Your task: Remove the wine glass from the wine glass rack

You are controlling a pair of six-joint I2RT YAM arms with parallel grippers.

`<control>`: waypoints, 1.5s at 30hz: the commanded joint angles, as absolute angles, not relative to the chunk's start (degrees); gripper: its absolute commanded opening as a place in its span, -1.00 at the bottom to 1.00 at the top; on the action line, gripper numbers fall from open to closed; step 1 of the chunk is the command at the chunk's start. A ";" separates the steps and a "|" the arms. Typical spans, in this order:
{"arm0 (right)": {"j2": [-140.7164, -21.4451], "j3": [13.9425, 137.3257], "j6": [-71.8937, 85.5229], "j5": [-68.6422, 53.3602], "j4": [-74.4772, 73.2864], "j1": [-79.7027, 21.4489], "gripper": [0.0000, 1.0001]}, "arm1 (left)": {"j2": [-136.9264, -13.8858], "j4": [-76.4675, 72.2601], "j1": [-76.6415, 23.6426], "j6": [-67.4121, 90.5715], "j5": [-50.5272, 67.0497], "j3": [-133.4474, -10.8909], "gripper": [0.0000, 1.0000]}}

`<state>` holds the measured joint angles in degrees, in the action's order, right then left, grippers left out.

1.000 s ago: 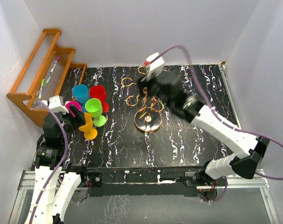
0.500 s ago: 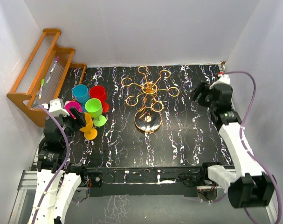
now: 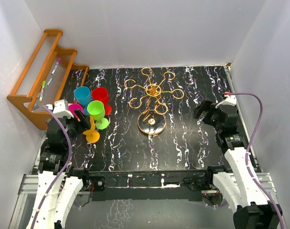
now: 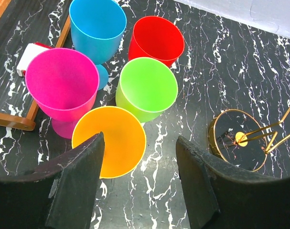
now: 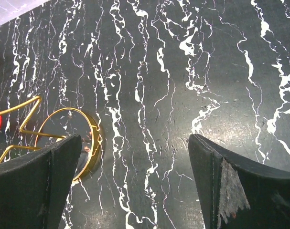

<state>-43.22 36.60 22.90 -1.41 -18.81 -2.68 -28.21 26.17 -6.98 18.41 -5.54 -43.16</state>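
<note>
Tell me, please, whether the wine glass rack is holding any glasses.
Empty: all six loops of the wine glass rack are bare; the coloured glasses stand on the table.

You have bright, even overhead light; the white walls [image 3: 135, 33] read clean, and shadows on the marbled table [image 3: 183, 143] are soft and short. The top view is sharp throughout. In both wrist views the black fingers [image 4: 73, 191] at 5 and 7 o'clock look dim and slightly soft.
</note>
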 commanded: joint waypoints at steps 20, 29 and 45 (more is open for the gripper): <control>-37.65 35.55 20.88 -4.12 -19.14 -2.68 0.97 | -29.04 26.15 -6.98 18.41 -5.21 -43.16 0.20; -37.65 35.55 20.88 -4.12 -19.14 -2.68 0.97 | -29.04 26.15 -6.98 18.41 -5.21 -43.16 0.20; -37.65 35.55 20.88 -4.12 -19.14 -2.68 0.97 | -29.04 26.15 -6.98 18.41 -5.21 -43.16 0.20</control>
<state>-37.93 35.35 20.93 -4.49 -20.97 -2.66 -29.17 26.24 -6.96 18.46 -5.13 -43.13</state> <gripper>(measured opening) 0.983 0.598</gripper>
